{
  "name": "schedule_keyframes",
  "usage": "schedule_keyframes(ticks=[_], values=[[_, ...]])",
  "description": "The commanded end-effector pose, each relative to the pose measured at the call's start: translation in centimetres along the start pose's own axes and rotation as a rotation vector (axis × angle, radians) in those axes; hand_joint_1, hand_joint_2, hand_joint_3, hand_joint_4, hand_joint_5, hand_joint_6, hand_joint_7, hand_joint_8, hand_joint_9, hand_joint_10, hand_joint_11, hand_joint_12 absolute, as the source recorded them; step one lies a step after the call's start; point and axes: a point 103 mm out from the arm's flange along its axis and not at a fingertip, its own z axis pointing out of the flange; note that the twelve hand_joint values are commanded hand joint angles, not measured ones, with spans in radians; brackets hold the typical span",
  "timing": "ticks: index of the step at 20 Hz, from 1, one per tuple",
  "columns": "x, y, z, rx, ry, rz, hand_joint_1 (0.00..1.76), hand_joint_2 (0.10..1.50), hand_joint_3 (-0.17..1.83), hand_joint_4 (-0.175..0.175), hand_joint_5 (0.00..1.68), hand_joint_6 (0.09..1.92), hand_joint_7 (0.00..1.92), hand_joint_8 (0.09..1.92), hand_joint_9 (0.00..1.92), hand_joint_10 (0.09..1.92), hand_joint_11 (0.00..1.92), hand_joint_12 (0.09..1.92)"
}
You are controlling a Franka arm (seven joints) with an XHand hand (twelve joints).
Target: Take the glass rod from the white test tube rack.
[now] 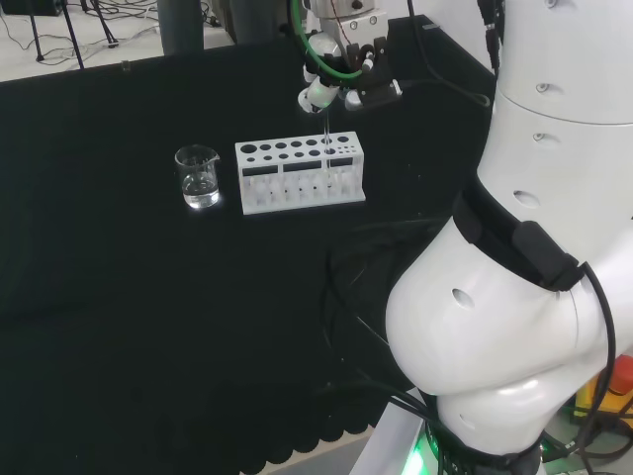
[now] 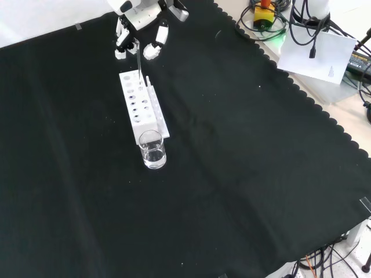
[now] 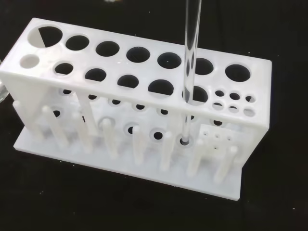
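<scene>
A white test tube rack (image 2: 141, 108) lies lengthwise on the black cloth of the bench (image 2: 243, 174). At its near end, touching or just beside it, stands a clear beaker (image 2: 153, 150). Above the rack's far end hangs the hand (image 2: 139, 35), fingers curled downward around the top of a thin glass rod (image 2: 139, 61) that stands upright in a far hole of the rack.

We see a small clear beaker (image 1: 198, 176) on the black cloth (image 1: 148, 317), with some clear liquid at its bottom. In the front view, a white sheet of paper (image 2: 316, 55) lies off the cloth's far right edge, well apart from the beaker.
</scene>
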Motion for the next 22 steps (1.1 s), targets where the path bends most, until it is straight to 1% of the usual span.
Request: schedule_keyframes(ticks=[1,2,4,5,7,9,12,14,16,19,22], values=[[-0.41,0.18,-0.29,0.031,0.014,0.006,0.80,0.84,0.64,-0.175,0.55,0.76,0.62,0.92,0.89,0.89,0.80,1.29],[-0.43,0.28,-0.41,0.034,0.012,0.005,0.79,0.84,0.64,-0.171,0.57,0.79,0.51,0.92,0.75,0.89,0.73,1.31],[-0.43,0.47,-0.52,0.039,0.007,0.002,0.79,0.84,0.64,-0.157,0.57,0.82,0.40,0.91,0.60,0.91,0.64,1.35],[-0.46,0.57,-0.53,0.037,0.011,0.003,0.79,0.84,0.64,-0.145,0.56,0.83,0.37,0.91,0.56,0.92,0.60,1.37],[-0.54,0.64,-0.44,0.035,0.009,0.004,0.79,0.84,0.64,-0.132,0.54,0.84,0.37,0.90,0.52,0.93,0.58,1.38],[-0.67,0.65,-0.34,0.034,0.005,0.007,0.79,0.84,0.64,-0.135,0.55,0.86,0.43,0.88,0.58,0.91,0.63,1.35],[-0.71,0.70,-0.17,0.020,-0.006,0.001,0.83,0.85,0.65,-0.165,0.61,0.86,0.60,0.81,0.84,0.79,0.82,1.28],[-0.58,0.72,-0.29,0.005,-0.015,-0.005,0.88,0.84,0.65,-0.173,0.65,0.86,0.68,0.79,0.98,0.73,0.93,1.22],[-0.42,0.77,-0.50,-0.009,-0.018,-0.009,0.94,0.83,0.67,-0.175,0.68,0.86,0.75,0.77,1.11,0.70,1.05,1.17],[-0.08,0.89,-0.81,-0.026,-0.009,-0.021,1.01,0.82,0.70,-0.175,0.70,0.87,0.82,0.78,1.24,0.70,1.21,1.10],[0.27,1.08,-1.02,-0.035,-0.011,-0.029,1.07,0.80,0.73,-0.175,0.71,0.88,0.85,0.81,1.28,0.73,1.34,1.02]])
